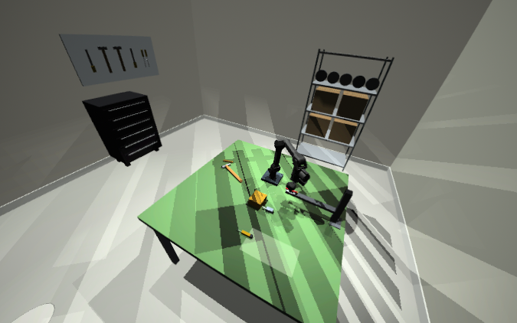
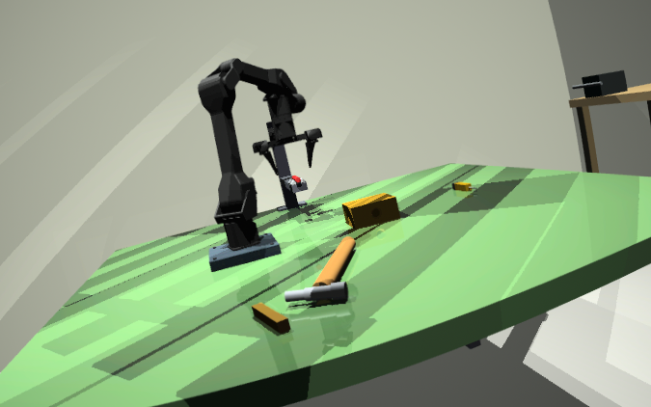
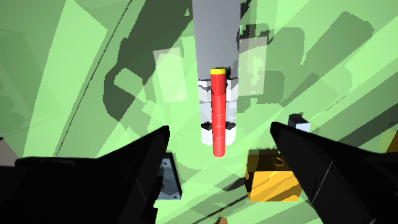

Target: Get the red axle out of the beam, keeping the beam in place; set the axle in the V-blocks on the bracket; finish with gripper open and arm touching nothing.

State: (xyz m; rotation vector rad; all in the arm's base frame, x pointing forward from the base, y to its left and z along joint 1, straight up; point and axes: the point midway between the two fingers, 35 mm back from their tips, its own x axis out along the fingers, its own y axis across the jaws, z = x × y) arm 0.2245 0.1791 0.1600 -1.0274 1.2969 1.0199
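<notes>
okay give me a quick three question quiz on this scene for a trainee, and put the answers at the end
1. True or false: the gripper is shut on the axle.
2. Fill in the blank: the end of the axle beside the bracket's arm is coloured ____.
3. Which lies nearer the hammer: (a) the small brown bar or (b) the yellow-handled screwdriver?

Key: 1 false; 2 yellow; 3 a
</notes>
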